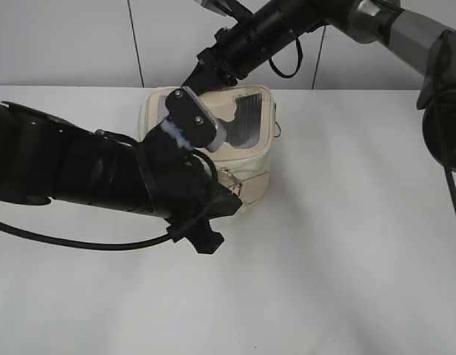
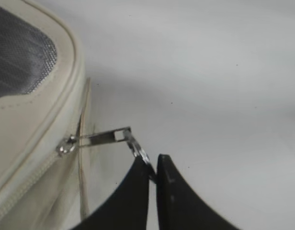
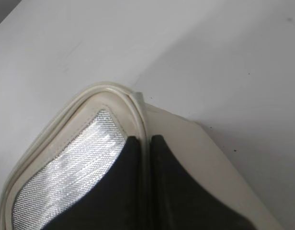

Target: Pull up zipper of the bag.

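A cream bag (image 1: 246, 159) with a silver mesh panel lies on the white table. Its metal zipper pull (image 2: 107, 137) sticks out from the slider at the bag's side, with a ring at its end. My left gripper (image 2: 152, 165) is shut on that ring, beside the bag's near corner (image 1: 232, 194). My right gripper (image 3: 145, 142) is shut on the raised rim of the bag (image 3: 138, 112) at its far corner, at the back left of the bag in the exterior view (image 1: 202, 81).
The white table (image 1: 346, 244) stretches to the right and front of the bag. A grey panelled wall (image 1: 80, 41) stands behind. The left arm's cable (image 1: 80, 242) loops over the table at the front left.
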Controlling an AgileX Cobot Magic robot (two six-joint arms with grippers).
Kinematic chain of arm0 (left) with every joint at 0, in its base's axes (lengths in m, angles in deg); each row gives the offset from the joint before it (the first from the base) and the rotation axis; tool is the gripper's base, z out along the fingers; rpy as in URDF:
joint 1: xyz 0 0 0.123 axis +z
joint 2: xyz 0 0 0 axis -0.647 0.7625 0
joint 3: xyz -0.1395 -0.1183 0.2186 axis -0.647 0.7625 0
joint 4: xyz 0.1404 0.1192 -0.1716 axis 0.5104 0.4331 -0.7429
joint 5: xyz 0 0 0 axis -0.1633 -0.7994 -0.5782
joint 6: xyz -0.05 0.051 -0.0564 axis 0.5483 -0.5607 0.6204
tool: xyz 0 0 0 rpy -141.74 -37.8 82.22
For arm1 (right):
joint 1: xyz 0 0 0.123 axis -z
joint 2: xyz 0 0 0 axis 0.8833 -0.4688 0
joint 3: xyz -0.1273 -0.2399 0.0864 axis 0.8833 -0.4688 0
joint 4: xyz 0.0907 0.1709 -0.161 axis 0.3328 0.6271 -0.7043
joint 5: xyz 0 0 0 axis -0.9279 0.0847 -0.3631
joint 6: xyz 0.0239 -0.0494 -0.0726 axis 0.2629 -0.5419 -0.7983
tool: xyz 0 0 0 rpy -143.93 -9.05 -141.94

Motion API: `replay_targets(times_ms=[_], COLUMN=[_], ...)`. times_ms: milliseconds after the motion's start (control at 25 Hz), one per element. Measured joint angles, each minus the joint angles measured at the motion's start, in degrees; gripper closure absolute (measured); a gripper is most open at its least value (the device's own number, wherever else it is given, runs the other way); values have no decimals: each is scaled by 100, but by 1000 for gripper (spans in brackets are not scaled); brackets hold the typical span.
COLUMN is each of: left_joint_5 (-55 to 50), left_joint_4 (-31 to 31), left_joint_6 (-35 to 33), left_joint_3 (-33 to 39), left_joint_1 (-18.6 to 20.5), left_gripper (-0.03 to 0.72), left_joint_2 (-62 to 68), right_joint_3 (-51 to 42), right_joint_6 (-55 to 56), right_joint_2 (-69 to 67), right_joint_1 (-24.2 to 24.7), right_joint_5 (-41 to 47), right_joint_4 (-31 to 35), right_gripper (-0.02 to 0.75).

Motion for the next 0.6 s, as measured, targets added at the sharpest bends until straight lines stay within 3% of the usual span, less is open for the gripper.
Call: replay_targets(times_ms=[120,200,320,400,480,600], left_joint_5=[-67,-248,-391,-538,-840,-1445], left_joint_4=[5,79,692,1515,2284,2870], left_joint_6=[446,828,1789,2771,3799,4382], left_joint_3=[0,33,87,108,126,95], left_joint_1=[-5,-12,28,131,330,1005], left_gripper=[622,517,287,209,185,188], left_joint_2=[-64,-236,-612,-845,-1059,-1209], right_joint_3=[0,0,0,-6,-6,-6], right_joint_6=[13,26,141,292,459,666], right_joint_2=[0,13,115,229,406,650], right_joint_1=[5,40,154,290,498,887], right_joint_5=[-6,-40,6,30,58,138], right_joint_4=[-7,-12,-125,-166,-186,-124], right_gripper=[648,519,294,265,276,305])
